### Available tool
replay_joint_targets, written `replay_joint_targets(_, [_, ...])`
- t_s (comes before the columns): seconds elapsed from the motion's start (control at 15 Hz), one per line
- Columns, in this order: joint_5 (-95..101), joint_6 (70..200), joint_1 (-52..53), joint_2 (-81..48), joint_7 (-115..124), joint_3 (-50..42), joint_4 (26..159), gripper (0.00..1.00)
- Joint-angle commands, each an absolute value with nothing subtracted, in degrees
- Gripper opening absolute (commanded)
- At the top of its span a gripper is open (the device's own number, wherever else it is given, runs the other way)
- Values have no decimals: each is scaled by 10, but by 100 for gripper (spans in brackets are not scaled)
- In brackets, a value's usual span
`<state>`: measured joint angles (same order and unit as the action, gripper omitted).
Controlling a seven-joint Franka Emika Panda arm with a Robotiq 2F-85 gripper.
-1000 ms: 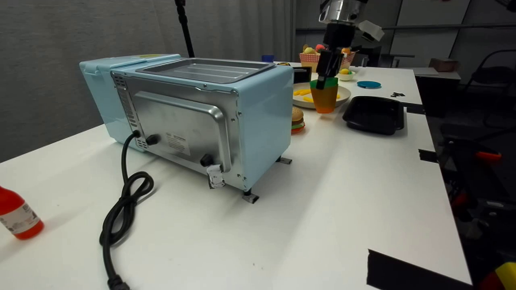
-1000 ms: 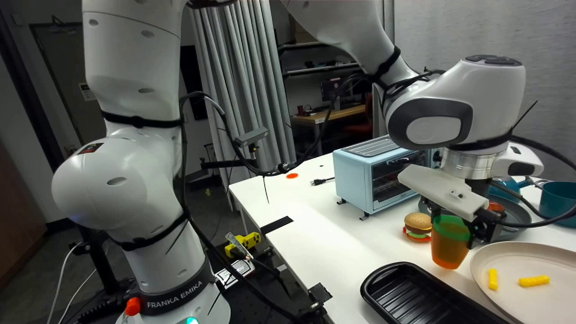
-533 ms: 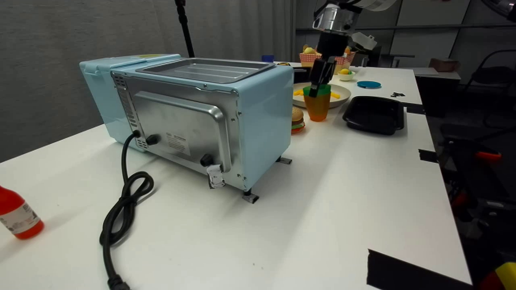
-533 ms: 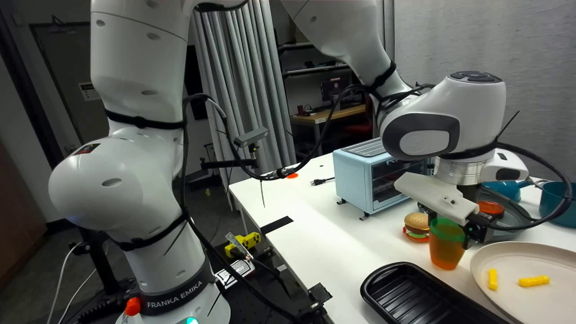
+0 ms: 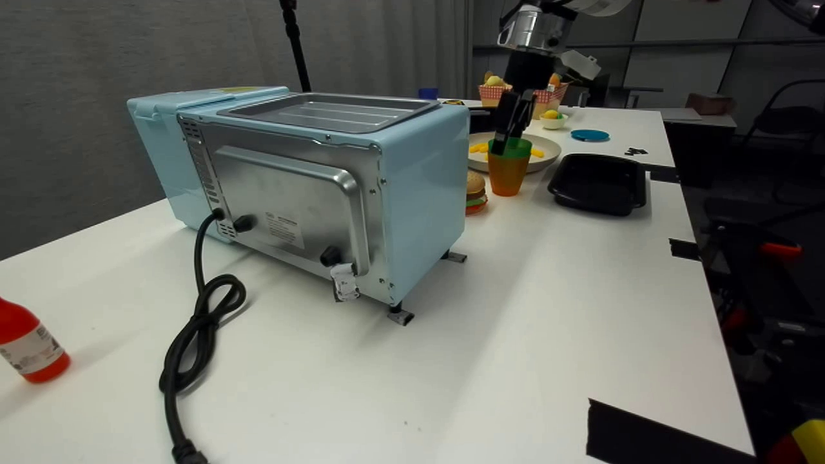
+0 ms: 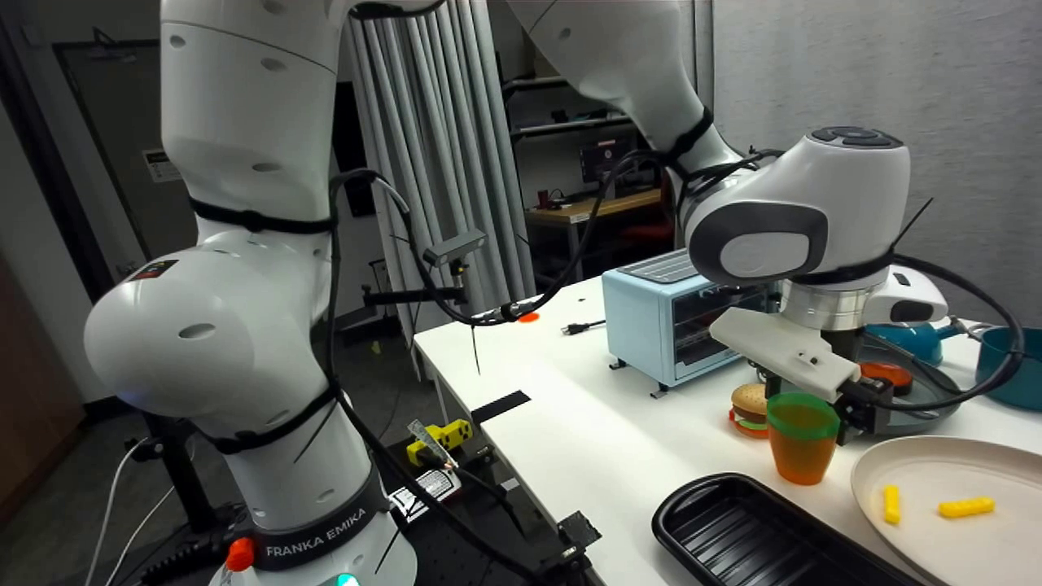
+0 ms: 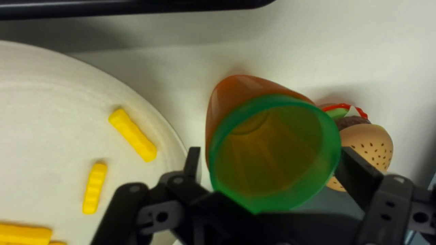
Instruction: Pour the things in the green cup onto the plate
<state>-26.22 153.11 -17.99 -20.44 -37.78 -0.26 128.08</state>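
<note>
The green cup, green at the top and orange below, stands on the table beside the plate in both exterior views (image 5: 506,177) (image 6: 802,448). In the wrist view I look into the cup (image 7: 272,202) and see no pieces inside. My gripper (image 7: 270,149) is open around the cup's rim: the left finger (image 7: 193,158) stands apart from it, the right finger (image 7: 361,173) is against or very close to it. Several yellow pieces (image 7: 133,135) lie on the round white plate (image 7: 61,98), which also shows in an exterior view (image 6: 961,465).
A black tray (image 6: 757,529) lies in front of the cup and plate. A toy burger (image 7: 368,143) sits close beside the cup on the right finger's side. The light-blue toaster (image 6: 643,325), a grey pan (image 6: 924,419) and a teal pot (image 6: 1009,391) stand behind.
The cup has come down from a raised, tilted hold to stand on the table. The gripper has moved down with it and opened, and the cup now sits loose between the fingers.
</note>
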Motion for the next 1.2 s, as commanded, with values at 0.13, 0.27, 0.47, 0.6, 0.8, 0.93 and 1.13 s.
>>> replay_joint_targets(0.13, [-268,1511,-192,-129,-390,15,1308,100])
replay_joint_targets(0.27, [-274,1512,-188,-99,-399,16,1312,100])
replay_joint_targets(0.47, [-280,1506,-176,-57,-406,9,1316,100])
replay_joint_targets(0.6, [-281,1500,-168,-36,-407,-1,1318,100])
replay_joint_targets(0.8, [-279,1489,-157,-7,-411,-17,1323,100])
replay_joint_targets(0.93, [-275,1498,-150,7,-410,-30,1327,100])
replay_joint_targets(1.13, [-272,1502,-142,21,-409,-50,1330,100])
